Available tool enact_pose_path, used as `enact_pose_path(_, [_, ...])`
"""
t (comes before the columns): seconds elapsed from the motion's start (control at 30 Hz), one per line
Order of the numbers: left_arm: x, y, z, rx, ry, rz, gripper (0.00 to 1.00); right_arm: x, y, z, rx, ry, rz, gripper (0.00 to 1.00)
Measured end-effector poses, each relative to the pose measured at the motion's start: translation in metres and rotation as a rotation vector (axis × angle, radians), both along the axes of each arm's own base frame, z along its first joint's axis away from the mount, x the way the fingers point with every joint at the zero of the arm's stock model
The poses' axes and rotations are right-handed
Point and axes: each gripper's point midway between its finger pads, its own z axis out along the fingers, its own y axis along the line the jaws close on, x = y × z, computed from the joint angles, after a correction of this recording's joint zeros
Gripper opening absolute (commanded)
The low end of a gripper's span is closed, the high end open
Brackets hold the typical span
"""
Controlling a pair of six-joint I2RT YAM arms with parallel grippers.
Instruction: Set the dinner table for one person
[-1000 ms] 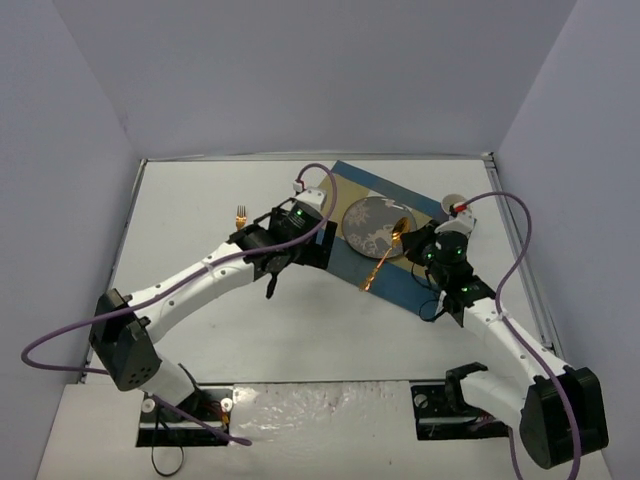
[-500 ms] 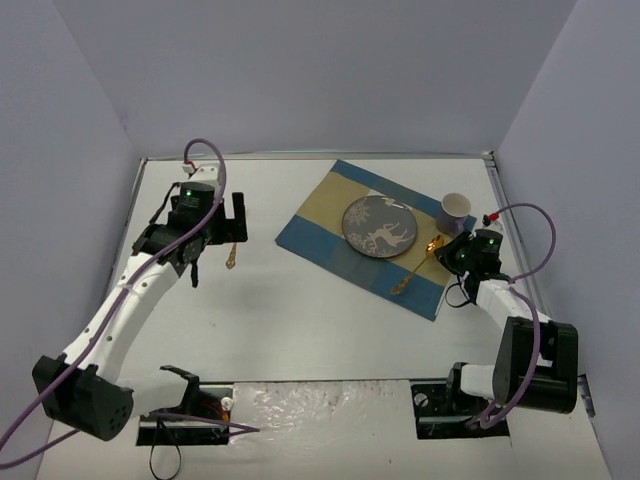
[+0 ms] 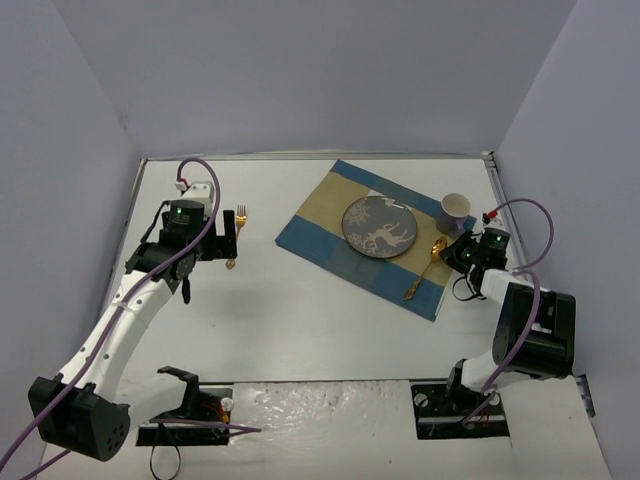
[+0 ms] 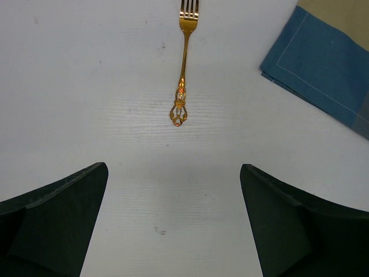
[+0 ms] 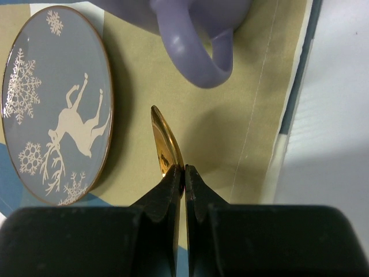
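Note:
The white dinner table [image 3: 300, 320] bears a blue-and-tan placemat [image 3: 318, 228] with a grey reindeer plate [image 3: 379, 226] on it. A gold fork [image 3: 240, 212] lies on the table left of the placemat. My left gripper [image 3: 233, 236] hovers over the fork's handle end. In the left wrist view it [image 4: 173, 167] is open, with the fork [image 4: 183, 63] just ahead of its fingers. My right gripper [image 3: 453, 251] is shut on a gold spoon [image 3: 424, 270] right of the plate. The right wrist view shows the gripper [image 5: 184, 171] pinching the spoon's bowl [image 5: 164, 143] over the placemat [image 5: 248, 121].
A lilac mug [image 3: 454, 210] stands on the placemat's far right corner, just beyond my right gripper, and it shows close ahead in the right wrist view [image 5: 199, 40]. The plate [image 5: 57, 109] lies left of the spoon. Grey walls enclose the table on three sides.
My left arm swung from the placemat out to the left, above the fork. My right arm carried the spoon off the plate to the placemat's right side, beside the mug.

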Motion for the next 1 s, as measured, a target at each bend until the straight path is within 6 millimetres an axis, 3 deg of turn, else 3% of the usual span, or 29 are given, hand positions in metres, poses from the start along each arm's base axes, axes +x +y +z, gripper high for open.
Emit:
enact_pose_path(0.77, [0.001,0.001,0.001,0.007,-0.005,-0.002,0.97,0.011,-0.005,-0.022,0.028,0.035,0.027,0.05])
enact_pose_path(0.87, [0.001,0.001,0.001,0.007,-0.005,-0.002,0.97,0.009,-0.005,-0.024,0.029,0.049,0.023,0.09])
enact_pose_path(1.0, [0.001,0.001,0.001,0.007,-0.005,-0.002,0.97,0.007,-0.006,-0.027,0.028,0.064,0.019,0.21])
